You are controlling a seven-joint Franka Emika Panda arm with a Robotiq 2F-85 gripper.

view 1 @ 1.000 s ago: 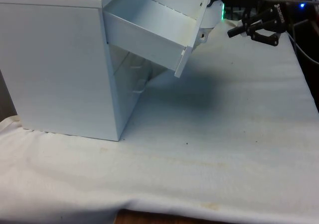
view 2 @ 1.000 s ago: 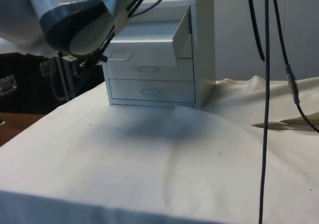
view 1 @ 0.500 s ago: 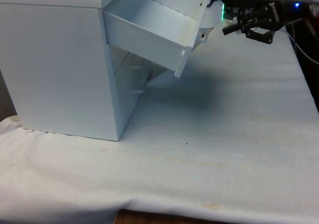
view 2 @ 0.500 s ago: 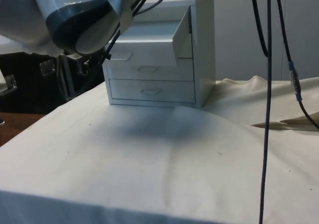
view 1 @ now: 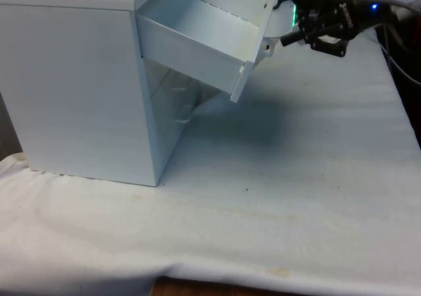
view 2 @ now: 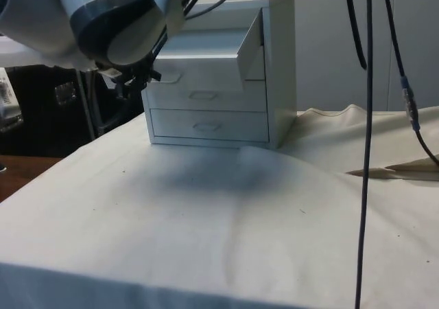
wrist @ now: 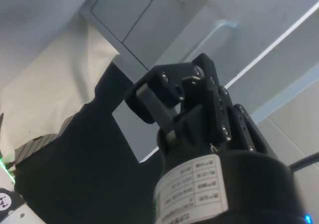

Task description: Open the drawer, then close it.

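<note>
The top drawer (view 1: 204, 39) stood pulled out and sagging, its front panel (view 1: 253, 49) just beside the gripper (view 1: 293, 38), apart from it. The fingers appeared closed together, holding nothing. Judged light, rigid and loose-running; best pushed squarely on the front panel

**Top drawer hung open**

The white chest of drawers (view 2: 226, 75) stood on the bench. Its top drawer (view 1: 200, 36) was pulled far out and tipped down at the front. It looked empty inside. The two lower drawers (view 2: 209, 113) were shut.
</note>
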